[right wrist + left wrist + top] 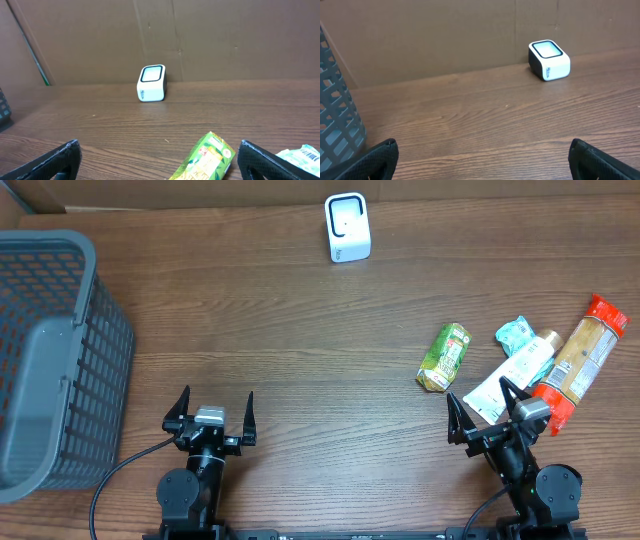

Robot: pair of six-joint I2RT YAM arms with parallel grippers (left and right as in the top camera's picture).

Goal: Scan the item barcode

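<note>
Both arms sit at the near edge of the bench (300,350). My left claw (213,410) stands with its jaws wide apart and nothing between them, and my right claw (481,408) is the same, spread wide and holding nothing.

The white scanner (347,227) stands near the far edge, a little right of the left arm's line, with a brown cardboard wall (445,35) close behind it. A broad run of bare wood lies between the scanner and both claws.

The items are bunched at the right:
- A green carton (444,357) lies nearest the middle, just ahead of the right claw.
- A white tube (512,375) lies just beside that claw's outer finger.
- A teal packet (517,333) sits against the tube's far end.
- A long orange pack (582,355) with red ends lies toward the right edge.

The grey basket (50,360) fills the left edge, close beside the left arm.
</note>
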